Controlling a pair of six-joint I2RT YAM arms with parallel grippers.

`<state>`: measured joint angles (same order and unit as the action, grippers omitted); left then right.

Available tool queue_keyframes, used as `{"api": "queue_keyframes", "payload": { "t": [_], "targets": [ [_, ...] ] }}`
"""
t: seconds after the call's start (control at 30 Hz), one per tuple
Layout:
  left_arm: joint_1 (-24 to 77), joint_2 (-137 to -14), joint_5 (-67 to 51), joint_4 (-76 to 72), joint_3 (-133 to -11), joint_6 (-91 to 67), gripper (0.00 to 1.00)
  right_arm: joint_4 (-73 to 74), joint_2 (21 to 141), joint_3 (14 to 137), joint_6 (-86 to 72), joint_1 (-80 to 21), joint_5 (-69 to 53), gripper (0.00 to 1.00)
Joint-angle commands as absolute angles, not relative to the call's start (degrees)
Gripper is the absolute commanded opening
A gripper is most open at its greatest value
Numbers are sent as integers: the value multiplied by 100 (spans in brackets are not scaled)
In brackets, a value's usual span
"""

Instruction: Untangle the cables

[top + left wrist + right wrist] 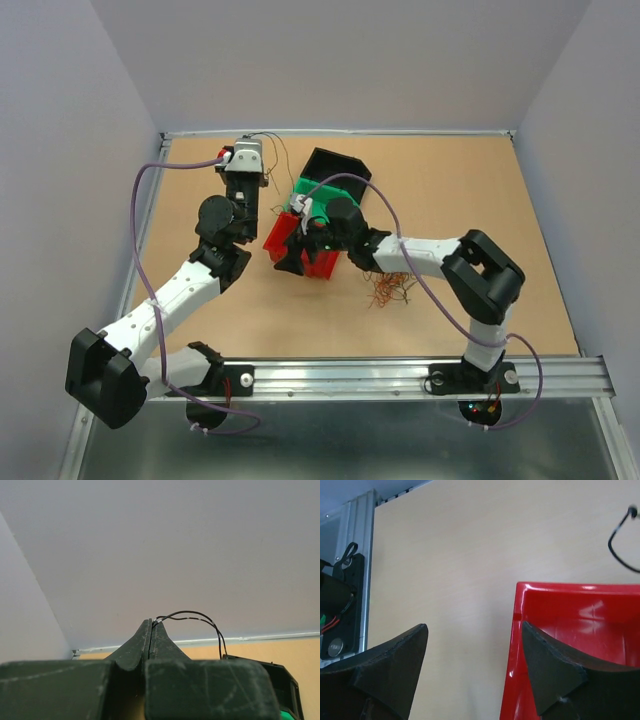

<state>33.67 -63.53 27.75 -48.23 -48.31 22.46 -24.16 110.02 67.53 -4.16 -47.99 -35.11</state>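
The cables lie as a wiry clump of reddish-brown and dark wires (388, 290) on the table beside my right forearm. My left gripper (250, 140) is raised near the far left corner. In the left wrist view it (151, 623) is shut on a thin black wire (192, 614), which arcs right and drops toward the bins. That wire also shows in the top view (278, 160). My right gripper (296, 250) is open and empty, as the right wrist view (474, 627) shows. One finger is over the red bin (580, 610) and the other over bare table.
A red bin (318, 262), a green bin (340, 190) and a black bin (335, 163) stand together mid-table. A loose dark wire end (620, 545) lies beyond the red bin. The metal rail (380, 372) runs along the near edge. Walls enclose the table.
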Motion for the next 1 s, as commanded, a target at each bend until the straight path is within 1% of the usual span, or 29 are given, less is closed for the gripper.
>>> {"api": "queue_keyframes", "payload": {
  "t": [0.0,0.2,0.3,0.33,0.4,0.53,0.73,0.87,0.97],
  "targets": [
    [3419,-6214,2575,-5107,-4816,2171,0,-3146,10056,6119,-466,-4737,-2892,81],
    [3480,-6196,2312,-5098,-4746,2101,0,-3665,9195,5248,-650,-4737,-2164,84],
    [3533,-6266,1821,-5028,-4693,2030,0,-3700,8738,4870,-826,-4729,-1181,84],
    [3559,-6371,1671,-5001,-4719,2039,0,-3726,8519,4678,-904,-4720,-682,84],
    [3647,-6512,1696,-4940,-4807,2065,0,-3770,8280,4483,-958,-4685,-66,84],
    [3665,-7117,1836,-4843,-5035,2021,0,-3832,7718,4017,-1081,-4650,727,84],
    [3665,-7882,2127,-4825,-5335,1978,0,-3841,6821,3376,-1081,-4632,1125,84],
    [3674,-8147,2390,-4825,-5493,2039,0,-3832,6364,3077,-1063,-4641,1239,84],
    [3665,-8060,2628,-4816,-5546,2092,0,-3841,6188,2962,-1046,-4632,1274,84]
  ]
}}
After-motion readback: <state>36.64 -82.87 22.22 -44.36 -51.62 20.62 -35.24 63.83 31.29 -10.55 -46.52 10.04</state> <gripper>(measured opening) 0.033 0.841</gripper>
